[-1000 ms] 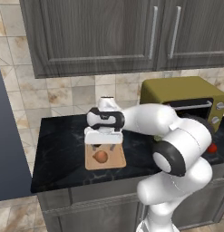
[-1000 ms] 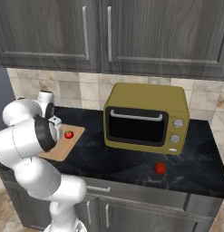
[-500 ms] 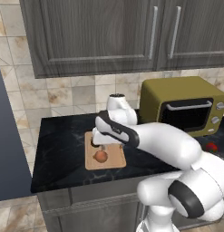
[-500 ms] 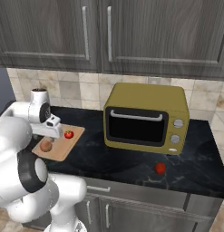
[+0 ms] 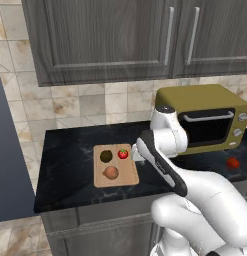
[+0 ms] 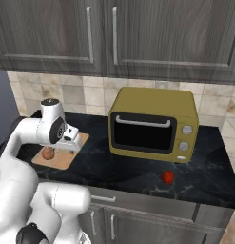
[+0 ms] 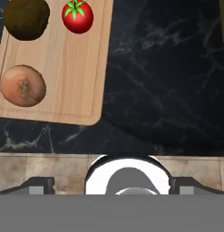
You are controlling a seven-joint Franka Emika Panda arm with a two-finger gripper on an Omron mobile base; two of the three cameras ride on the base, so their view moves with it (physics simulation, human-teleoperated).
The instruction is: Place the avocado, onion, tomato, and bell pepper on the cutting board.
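A black marble-veined stone worktop (image 5: 70, 150) ran along the wall, its surface glossy under even light. Above it hung dark grey wood-grain wall cabinets (image 6: 52, 33) with slim silver bar handles (image 6: 89, 34). Between the two, a backsplash of beige and tan square tiles (image 5: 90, 105) covered the wall. An olive-yellow boxy toaster oven (image 6: 154, 124) with a dark glass door stood on the worktop against the tiles. Matching grey base cabinets (image 6: 138, 224) sat below.

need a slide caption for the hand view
Hand view: avocado, tomato and onion sit apart on the cutting board, beside dark counter.
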